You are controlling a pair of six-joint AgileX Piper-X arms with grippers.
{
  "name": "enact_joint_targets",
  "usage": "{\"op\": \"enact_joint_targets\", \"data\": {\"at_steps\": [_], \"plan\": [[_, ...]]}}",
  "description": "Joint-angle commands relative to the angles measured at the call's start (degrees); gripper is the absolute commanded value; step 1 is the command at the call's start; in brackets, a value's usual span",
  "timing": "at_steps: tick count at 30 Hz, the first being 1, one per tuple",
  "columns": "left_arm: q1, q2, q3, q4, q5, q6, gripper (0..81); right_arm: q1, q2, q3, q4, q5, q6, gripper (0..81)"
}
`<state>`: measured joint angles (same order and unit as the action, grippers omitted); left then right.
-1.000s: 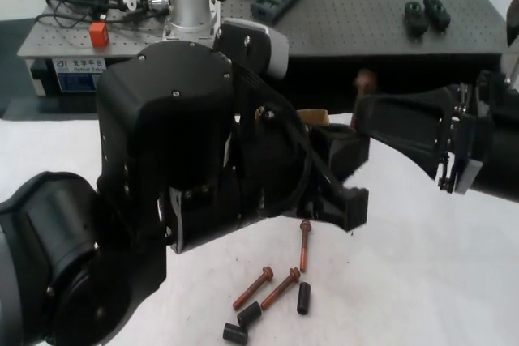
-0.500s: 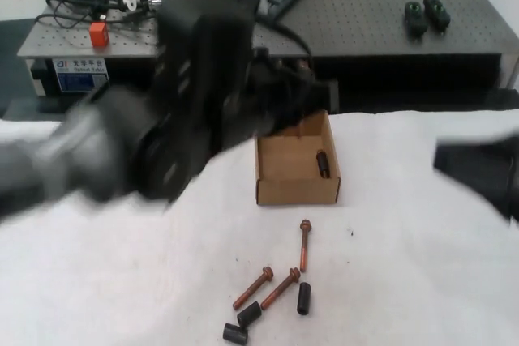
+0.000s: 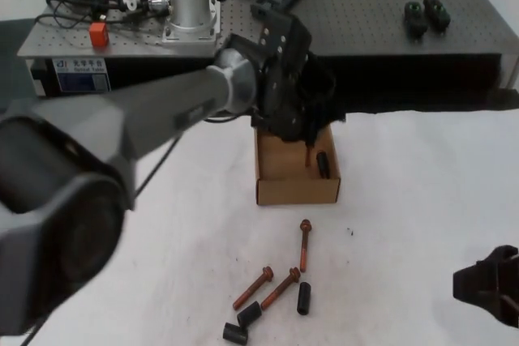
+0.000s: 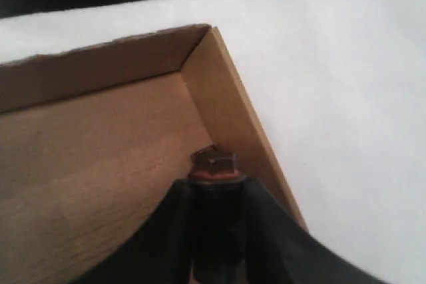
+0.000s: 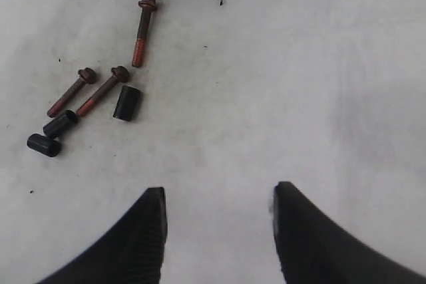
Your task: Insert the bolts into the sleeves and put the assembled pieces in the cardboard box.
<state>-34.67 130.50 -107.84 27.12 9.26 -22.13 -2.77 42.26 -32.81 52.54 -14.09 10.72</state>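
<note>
From above, the left arm (image 3: 162,115) hangs over the cardboard box (image 3: 298,190); at its wrist the jaws clench a sleeved bolt (image 4: 213,164) near the box's corner — best lowered before release — and the right jaws gape over bare white cloth

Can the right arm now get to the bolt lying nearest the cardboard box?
Probably yes. The right gripper is open above the white cloth, nothing lies between it and that bolt, and the left gripper is over the cardboard box, out of the way.
</note>
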Motion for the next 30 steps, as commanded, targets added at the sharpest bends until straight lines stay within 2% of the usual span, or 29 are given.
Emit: {"op": "enact_joint_targets", "data": {"at_steps": [1,5,14,16,20,21,26,30], "plan": [[0.2,4.6,-6.6,4.3,2.5,-0.5,0.6,-0.4,-1.0,-0.1,0.3,-0.7,-0.5,37.0],[0.3,5.4,-6.8,4.2,3.2,-2.4,0.6,1.3,3.4,-0.1,-0.4,2.8,-0.5,37.0],[0.3,5.4,-6.8,4.3,3.0,-2.8,1.3,11.5,22.0,-2.0,-16.8,7.0,4.7,37.0],[0.3,5.4,-6.8,4.3,3.0,-2.8,7.6,12.8,26.9,-4.0,-16.9,7.1,4.7,37.0],[0.3,5.4,-6.8,4.7,3.0,-3.1,26.9,13.6,33.3,-6.8,-18.3,7.1,5.0,37.0],[0.3,5.4,-6.8,4.7,3.0,-3.8,28.6,13.6,34.3,-7.3,-19.4,7.1,5.0,37.0],[1.4,2.2,-6.8,5.7,3.0,-7.7,23.2,13.6,35.5,-8.9,-23.0,7.3,5.1,37.0],[3.0,-3.3,-6.8,9.4,1.5,-7.3,23.1,14.8,36.7,-11.2,-24.7,8.2,5.1,35.1]]}}
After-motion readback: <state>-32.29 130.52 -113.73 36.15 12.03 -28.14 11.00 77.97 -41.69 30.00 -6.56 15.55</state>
